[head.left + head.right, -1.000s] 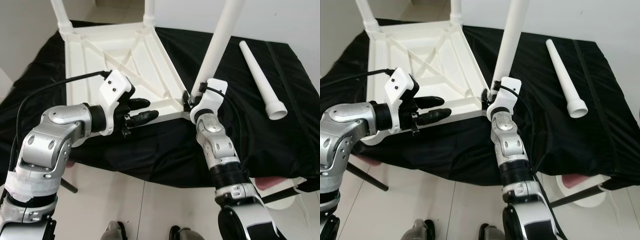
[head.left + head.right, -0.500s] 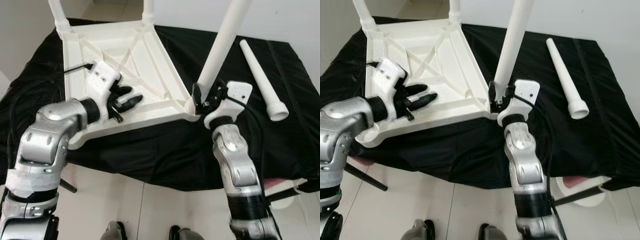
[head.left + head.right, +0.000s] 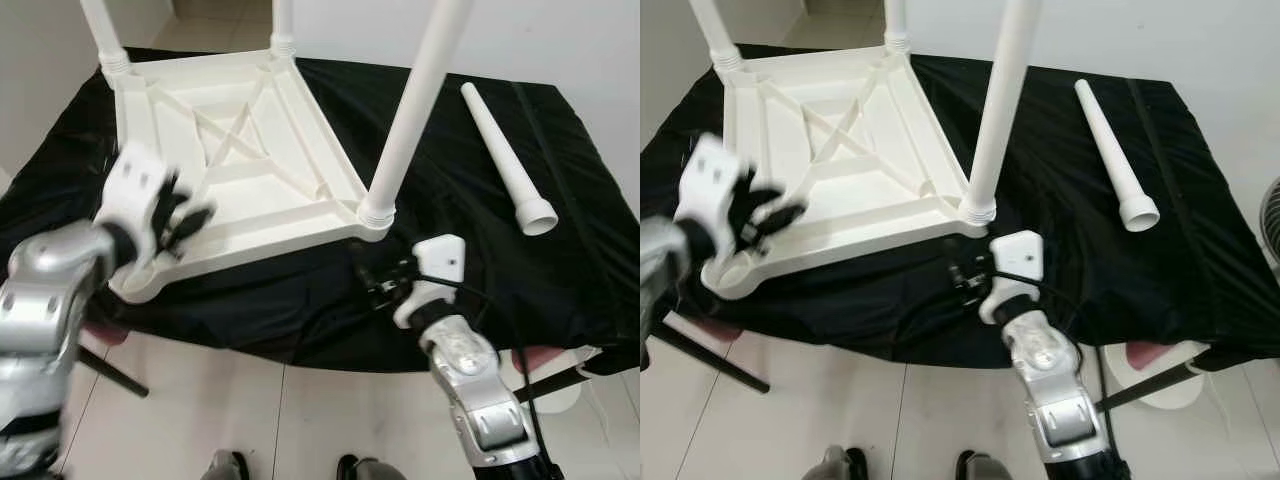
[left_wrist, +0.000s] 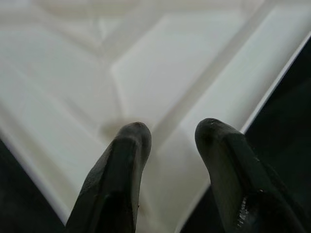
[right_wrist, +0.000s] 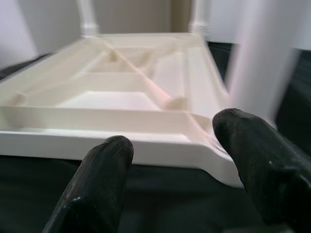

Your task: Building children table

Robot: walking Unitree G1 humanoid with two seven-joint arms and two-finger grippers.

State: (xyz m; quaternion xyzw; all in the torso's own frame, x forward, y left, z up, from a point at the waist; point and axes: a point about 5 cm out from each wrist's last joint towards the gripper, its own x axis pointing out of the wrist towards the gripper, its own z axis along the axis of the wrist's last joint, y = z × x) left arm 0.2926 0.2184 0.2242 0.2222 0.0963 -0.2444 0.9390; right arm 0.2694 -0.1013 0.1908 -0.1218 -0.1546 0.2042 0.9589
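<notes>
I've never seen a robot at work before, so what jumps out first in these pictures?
A white plastic tabletop lies upside down on a black cloth, three white legs already standing up from its corners. A fourth leg lies loose on the cloth at the right. The right gripper hangs open just below the near corner.

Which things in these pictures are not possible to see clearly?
- Tops of the three fitted legs: cut by the eye views' upper edge.
- Left gripper: motion-blurred, eye views.
- Near leg: blurred, right wrist view.
</notes>
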